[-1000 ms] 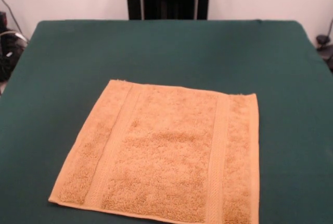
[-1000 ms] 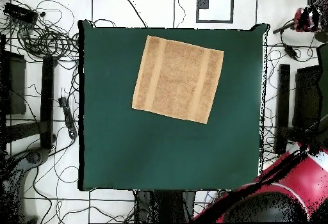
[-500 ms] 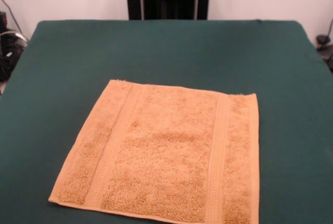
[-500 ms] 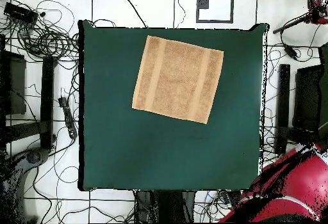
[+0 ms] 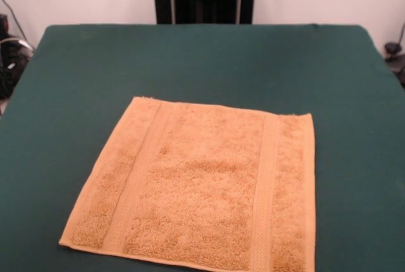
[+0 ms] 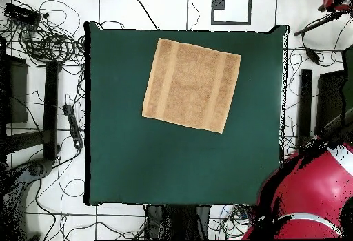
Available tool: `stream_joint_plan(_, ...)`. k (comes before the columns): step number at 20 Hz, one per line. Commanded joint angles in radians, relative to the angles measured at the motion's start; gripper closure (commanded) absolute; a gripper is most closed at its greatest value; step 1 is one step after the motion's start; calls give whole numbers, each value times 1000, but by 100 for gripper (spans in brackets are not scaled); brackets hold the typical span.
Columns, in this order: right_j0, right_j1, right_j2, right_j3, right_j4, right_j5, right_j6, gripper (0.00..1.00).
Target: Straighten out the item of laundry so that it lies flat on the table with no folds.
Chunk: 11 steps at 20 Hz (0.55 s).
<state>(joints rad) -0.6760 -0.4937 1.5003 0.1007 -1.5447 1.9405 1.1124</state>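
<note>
Dark green table point(image 5: 190, 57) lying bare around the cloth, my red arm point(image 6: 310, 197) hanging off the table's corner in the overhead view, golden-orange towel point(image 5: 202, 186) lying spread flat, slightly askew, my tool showing nowhere, so its state I cannot tell

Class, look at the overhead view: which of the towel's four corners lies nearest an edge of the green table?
The towel's upper-left corner; it sits close to the table's top edge, while the other three lie farther in.

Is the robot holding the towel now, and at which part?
Nothing is held. The towel lies flat on the table, and no gripper is near it.
</note>
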Motion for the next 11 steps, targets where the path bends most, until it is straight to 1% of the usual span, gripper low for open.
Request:
stream_joint_plan(1, 3, 5, 202, 39, -140, 123, 52, 0)
stream_joint_plan(7, -7, 16, 309, 28, -258, 147, 26, 0)
stream_joint_plan(8, -9, 13, 300, 33, -248, 152, 28, 0)
stream_joint_plan(11, -11, 15, 328, 33, -276, 160, 10, 0)
